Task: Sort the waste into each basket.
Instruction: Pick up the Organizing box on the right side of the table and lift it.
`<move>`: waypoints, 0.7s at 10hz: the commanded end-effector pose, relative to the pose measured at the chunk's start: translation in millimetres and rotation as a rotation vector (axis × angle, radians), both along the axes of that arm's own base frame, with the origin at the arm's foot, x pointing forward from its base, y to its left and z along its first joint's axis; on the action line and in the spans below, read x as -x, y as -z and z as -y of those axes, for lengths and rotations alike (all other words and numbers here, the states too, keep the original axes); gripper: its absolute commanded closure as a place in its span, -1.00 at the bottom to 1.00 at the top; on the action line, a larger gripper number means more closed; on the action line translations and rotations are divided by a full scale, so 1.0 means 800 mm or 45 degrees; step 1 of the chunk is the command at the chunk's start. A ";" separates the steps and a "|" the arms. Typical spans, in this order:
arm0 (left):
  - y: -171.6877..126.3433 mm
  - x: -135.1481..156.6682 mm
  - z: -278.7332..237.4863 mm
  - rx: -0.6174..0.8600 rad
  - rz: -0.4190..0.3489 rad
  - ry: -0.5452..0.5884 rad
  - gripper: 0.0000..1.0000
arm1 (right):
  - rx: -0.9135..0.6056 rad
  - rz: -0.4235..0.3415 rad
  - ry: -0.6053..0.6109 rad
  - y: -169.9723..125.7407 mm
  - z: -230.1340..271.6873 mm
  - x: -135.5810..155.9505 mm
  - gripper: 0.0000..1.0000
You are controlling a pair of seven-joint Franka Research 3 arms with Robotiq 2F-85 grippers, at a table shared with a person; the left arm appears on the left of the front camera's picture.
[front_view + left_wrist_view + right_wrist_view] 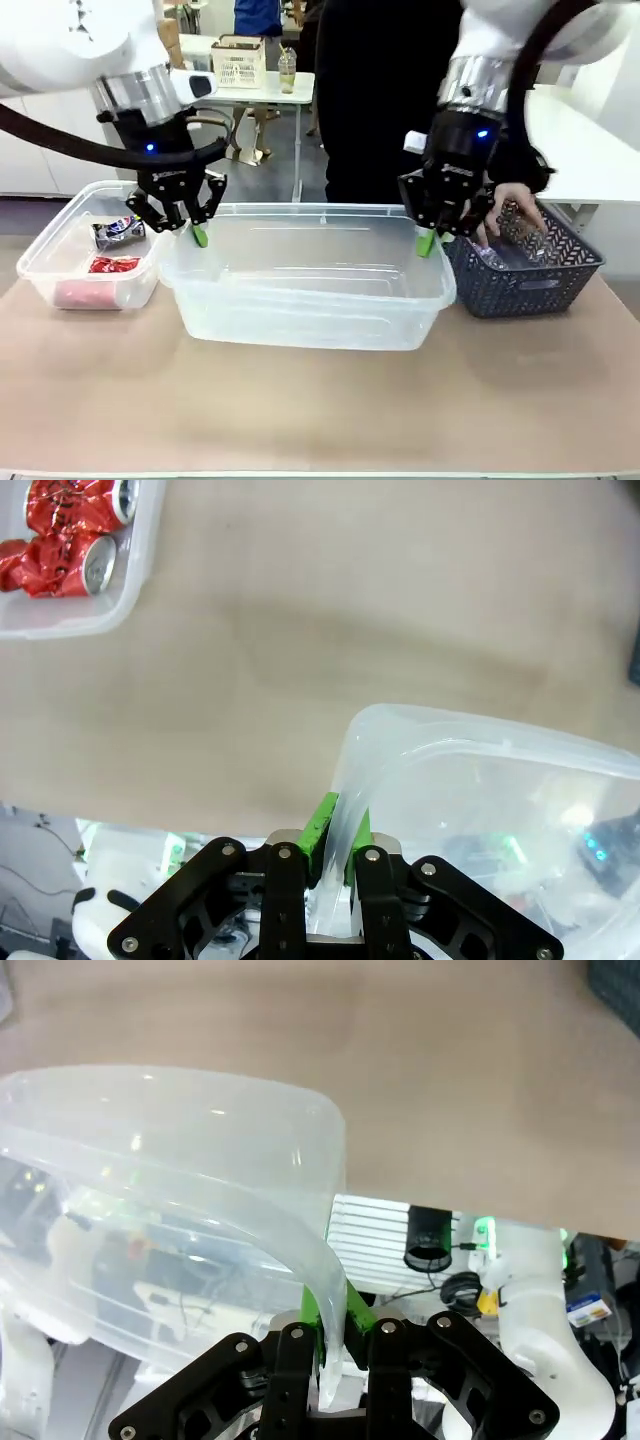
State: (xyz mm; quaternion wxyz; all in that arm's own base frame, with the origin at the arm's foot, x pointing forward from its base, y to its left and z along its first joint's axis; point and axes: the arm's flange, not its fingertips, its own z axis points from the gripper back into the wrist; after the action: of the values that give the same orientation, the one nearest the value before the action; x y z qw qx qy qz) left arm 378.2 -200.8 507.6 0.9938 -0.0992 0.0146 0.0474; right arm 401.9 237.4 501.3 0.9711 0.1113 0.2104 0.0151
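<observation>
Positioning the large clear tub (300, 300), by the look of it: mid-desk (320, 410), seemingly empty, between the small clear tub (32, 262) of crushed red cans (113, 266) at the left edge and the dark grey basket (530, 290) at the right edge. Pinched at its left rim by the left gripper (190, 228) and at its right rim by the right gripper (432, 238), both clenched on plastic. Resting or just lifted: cannot tell. Next, probably: set down level, release both ends together, keep clear of the person's hand (506, 206) in the grey basket.
</observation>
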 end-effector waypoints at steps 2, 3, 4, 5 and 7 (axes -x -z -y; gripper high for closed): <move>0.000 -0.029 -0.021 0.036 0.060 -0.007 1.00 | 0.090 -0.115 0.014 0.023 -0.011 -0.047 1.00; 0.002 -0.036 -0.021 0.023 0.129 0.004 1.00 | 0.103 -0.130 0.029 0.029 -0.013 -0.058 1.00; 0.005 -0.043 -0.019 0.008 0.228 0.002 1.00 | 0.099 -0.122 0.069 0.029 -0.009 -0.063 1.00; 0.011 -0.024 -0.010 0.007 0.038 0.022 1.00 | 0.036 -0.090 0.012 0.042 -0.011 -0.051 1.00; 0.011 -0.024 -0.010 0.007 0.038 0.022 1.00 | 0.036 -0.090 0.012 0.042 -0.011 -0.051 1.00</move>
State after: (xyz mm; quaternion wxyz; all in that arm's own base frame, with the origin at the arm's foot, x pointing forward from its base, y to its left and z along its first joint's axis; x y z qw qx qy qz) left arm 398.4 -194.8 492.5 0.9952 -0.0940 -0.0010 0.0274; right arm 449.9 248.3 469.4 0.9647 0.0989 0.2442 -0.0010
